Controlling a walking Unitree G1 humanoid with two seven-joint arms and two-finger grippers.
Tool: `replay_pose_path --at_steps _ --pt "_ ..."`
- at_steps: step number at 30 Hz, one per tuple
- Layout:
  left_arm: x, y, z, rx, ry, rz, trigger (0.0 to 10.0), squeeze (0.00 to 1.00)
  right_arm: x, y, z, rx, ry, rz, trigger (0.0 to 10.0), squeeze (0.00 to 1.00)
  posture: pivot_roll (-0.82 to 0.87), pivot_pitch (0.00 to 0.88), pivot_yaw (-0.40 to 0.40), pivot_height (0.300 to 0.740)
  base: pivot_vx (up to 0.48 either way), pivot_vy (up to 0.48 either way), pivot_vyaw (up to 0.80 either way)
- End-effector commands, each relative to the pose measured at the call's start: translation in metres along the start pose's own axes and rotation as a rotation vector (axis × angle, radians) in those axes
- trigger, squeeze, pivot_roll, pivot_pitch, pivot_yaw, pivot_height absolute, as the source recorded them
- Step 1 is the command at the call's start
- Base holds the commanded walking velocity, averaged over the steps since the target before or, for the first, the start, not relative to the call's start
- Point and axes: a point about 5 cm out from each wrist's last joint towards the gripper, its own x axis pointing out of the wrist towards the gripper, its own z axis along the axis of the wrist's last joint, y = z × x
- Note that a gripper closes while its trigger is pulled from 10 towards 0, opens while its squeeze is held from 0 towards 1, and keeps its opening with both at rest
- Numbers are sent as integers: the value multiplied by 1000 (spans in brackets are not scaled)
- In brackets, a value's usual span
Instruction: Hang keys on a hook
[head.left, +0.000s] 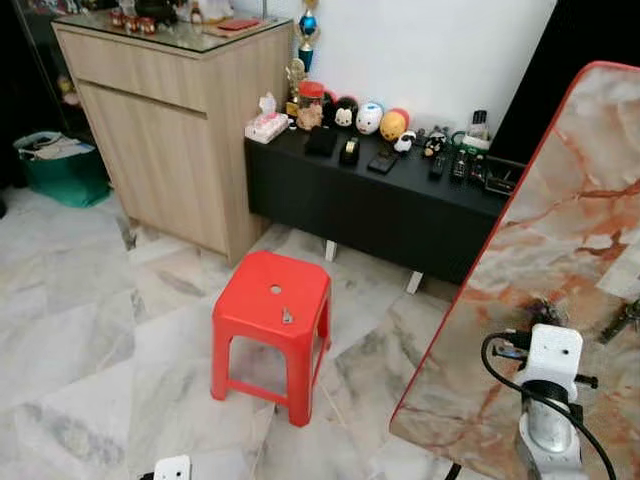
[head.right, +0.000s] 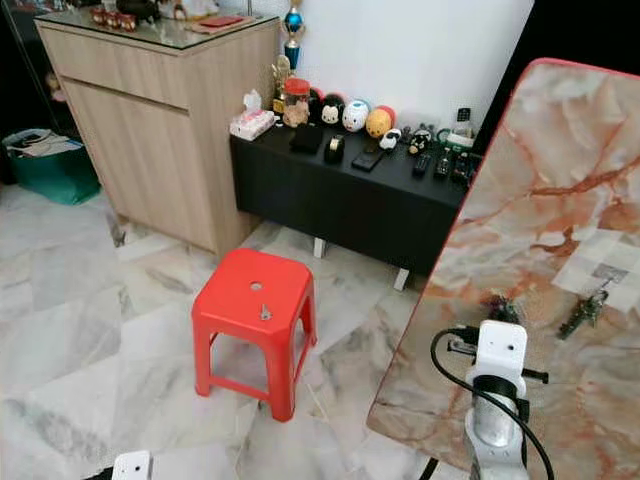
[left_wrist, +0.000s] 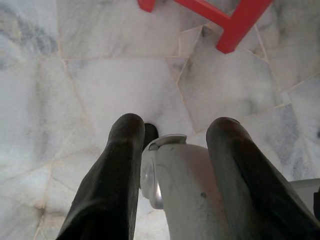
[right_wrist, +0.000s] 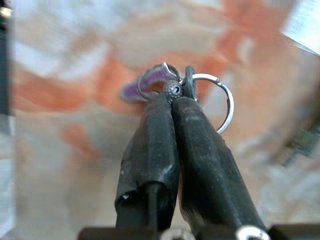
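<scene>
Up close, the right gripper has its two long black fingers pressed tight together on a bunch of keys on a thin silver split ring, with a purple tag showing behind the tips. The ring is pinched at the very ends of the fingers, probably so that its open loop stays free to slip over a hook. From the head camera, the silver right arm reaches up in front of a tall slab of orange-veined marble, and the keys are held close against it. Farther right on that slab, another dark set of keys hangs below a pale square patch, likely the hook mount, though the hook itself is too small to make out. The left gripper hangs idle over the white marble floor, its fingers spread apart and holding nothing. A red plastic stool stands well to the left with one small key lying on its seat.
</scene>
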Motion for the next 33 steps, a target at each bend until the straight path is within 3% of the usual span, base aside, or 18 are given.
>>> replay_pose_path --at_steps 1,33 --pt "0 -3 -3 -5 17 -7 10000 0 4 -2 8 5 -23 -9 10000 0 61 0 -116 718 0 0 0" --pt "-1 -3 -3 -18 13 -9 10000 0 8 3 10 37 -12 5 10000 0 60 0 -118 718 0 0 0"
